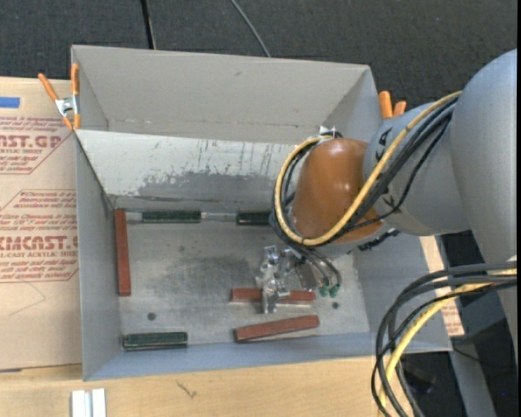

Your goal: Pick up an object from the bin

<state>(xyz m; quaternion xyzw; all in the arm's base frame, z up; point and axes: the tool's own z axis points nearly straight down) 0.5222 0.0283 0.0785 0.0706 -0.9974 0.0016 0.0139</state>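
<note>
**Camera view**

The grey metal bin (95, 233) holds a few slim sticks spread over its floor. The claw (271, 294) hangs below the orange-brown wrist cover (330, 185), low over the lower right of the bin floor. Its lower end overlaps the middle of a short red-brown flat stick (246, 294), which lies nearly level across the frame. It cannot be told whether the claw is open or closed, or whether it touches the stick. Nothing is seen to be held.

Other items:
- A longer red-brown flat stick (276, 328) lies near, just below the first.
- A dark green stick (154, 340) lies at the lower left.
- A third red-brown stick (122, 252) lies along the left wall, running up and down the frame.
- Two dark green sticks (169, 217) (253, 219) lie at the foot of the sloping back wall.

**Step in hand (judged): closing on the short red-brown stick**

1. Grip across the stick's narrow width, near its middle, so that it lifts level.
2. The stick is thin and appears to lie flush on the floor. Bring the claw fully down before closing, or the stick may slip out.
3. Keep clear of the longer stick below, so that only one item is taken.
4. Lift straight up, because the right wall is near
</note>
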